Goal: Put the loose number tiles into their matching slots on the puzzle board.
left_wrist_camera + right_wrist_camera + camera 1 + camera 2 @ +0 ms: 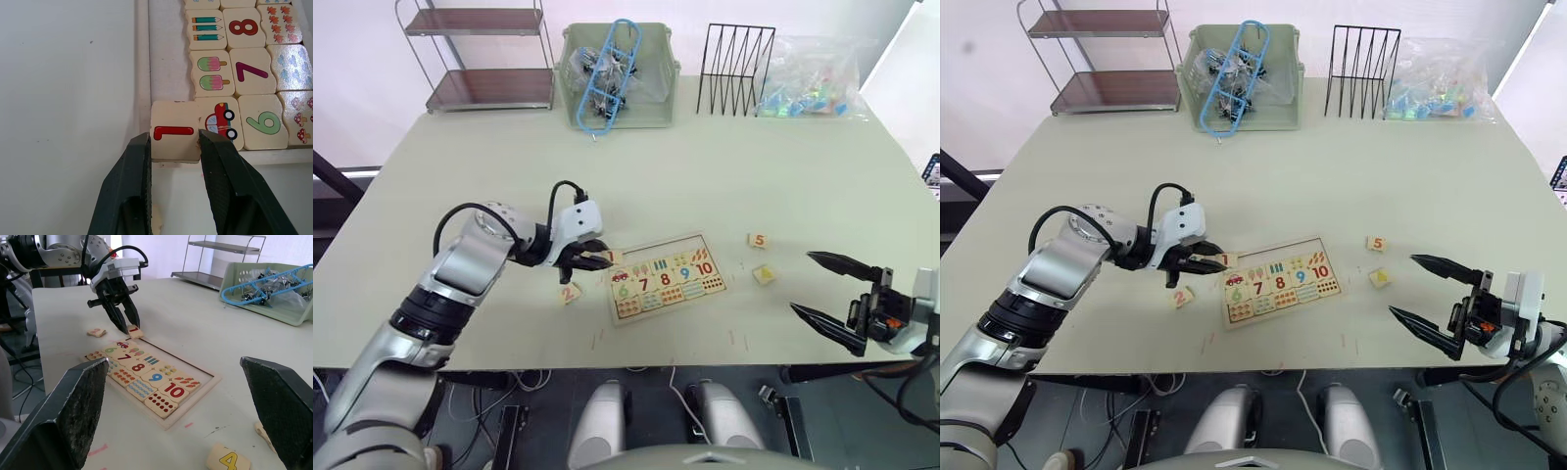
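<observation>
Tile 2 [569, 292] is lying just left of the board [667, 277], the left gripper [174, 147] is pinching tile 1 [174, 137] at the board's left corner, tiles 5 [759, 240] and 4 [764, 275] are sitting right of it, and the right gripper [820, 287] is hanging spread wide, grasping nothing.

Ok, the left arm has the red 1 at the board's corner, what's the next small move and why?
Probably nudge the 1 tile forward into the board, then let go: the left gripper holds it overlapping the frame edge beside the car picture, not yet seated.
</observation>
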